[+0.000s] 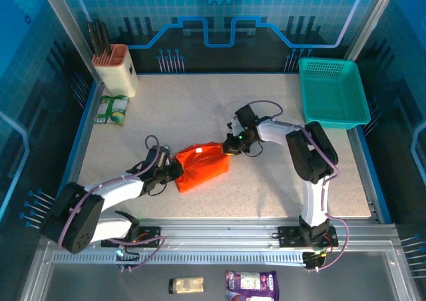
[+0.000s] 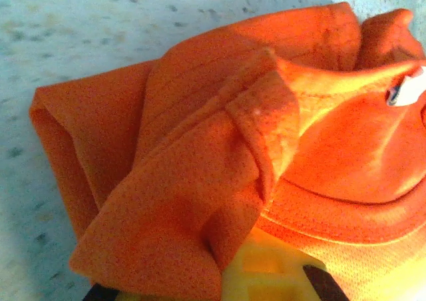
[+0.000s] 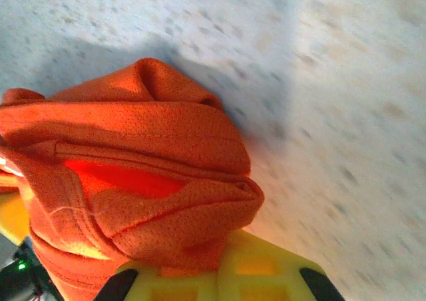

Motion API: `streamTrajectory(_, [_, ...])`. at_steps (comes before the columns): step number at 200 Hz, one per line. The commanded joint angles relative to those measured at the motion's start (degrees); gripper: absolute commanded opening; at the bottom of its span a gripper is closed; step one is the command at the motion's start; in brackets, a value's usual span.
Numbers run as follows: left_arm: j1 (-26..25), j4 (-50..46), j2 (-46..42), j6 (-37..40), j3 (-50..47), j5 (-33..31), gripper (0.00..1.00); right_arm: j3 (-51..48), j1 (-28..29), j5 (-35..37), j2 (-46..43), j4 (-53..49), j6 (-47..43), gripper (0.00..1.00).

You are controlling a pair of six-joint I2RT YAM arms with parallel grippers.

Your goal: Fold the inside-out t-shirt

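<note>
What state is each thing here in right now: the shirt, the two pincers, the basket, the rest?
t-shirt: folded into a compact packet, pinched at both ends.
left pincer: shut on the t-shirt.
right pincer: shut on the t-shirt.
basket: upright, empty.
holder: upright, dark handles standing in it.
green packet: lying flat.

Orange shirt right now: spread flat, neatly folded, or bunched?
Folded. The thin bright orange t-shirt sits as a folded packet on the speckled table, layers overlapping; left claw and right claw pinch opposite ends.
</note>
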Motion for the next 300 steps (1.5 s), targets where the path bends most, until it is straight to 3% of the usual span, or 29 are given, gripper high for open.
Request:
streamTrajectory(1, [0.3,4.6,7.1,3.3,5.3,6.1,0.00,-6.0,-2.5,5.7,-7.7,-4.1,1.8,0.00])
streamTrajectory(43, [-2.3,9.3,17.9,8.5,17.4,14.8,0.00,-14.1,-3.9,9.5,-21.8,-8.2,3.1,0.00])
streamTrajectory(85, [-3.8,10.6,15.9,10.9,20.0,16.4,0.00,-14.5,-3.7,9.3,-30.3,-8.6,3.0,0.00])
streamTrajectory(113, [-3.8,9.8,13.1,10.0,16.4,11.7,0.00,-12.7,-4.8,5.9,-26.4,-6.9,1.4,0.00])
streamTrajectory(165, [-2.5,1.9,16.2,7.1,18.0,1.4,0.00,-10.2,-6.3,5.3,-20.1,-5.4,0.4,0.00])
streamTrajectory(207, [-0.7,0.1,23.4,7.1,22.7,6.7,0.00,-9.2,-7.0,6.9,-16.4,-4.9,0.2,0.00])
streamTrajectory(223, [-0.5,-1.8,24.4,7.2,24.2,5.7,0.12,-8.1,-7.4,9.2,-13.8,-6.6,0.4,0.02])
streamTrajectory(243, [0.0,-3.3,22.8,7.2,24.5,4.7,0.29,-6.6,-7.2,11.4,-12.7,-9.9,0.1,0.26])
streamTrajectory(256, [0.4,-4.6,20.6,7.5,24.6,4.8,0.37,-6.4,-7.2,12.0,-13.8,-10.8,-0.3,0.33])
streamTrajectory(300, [0.8,-13.6,14.1,12.6,28.4,4.6,0.48,-3.6,-7.1,18.0,-18.6,-18.2,-2.6,0.38])
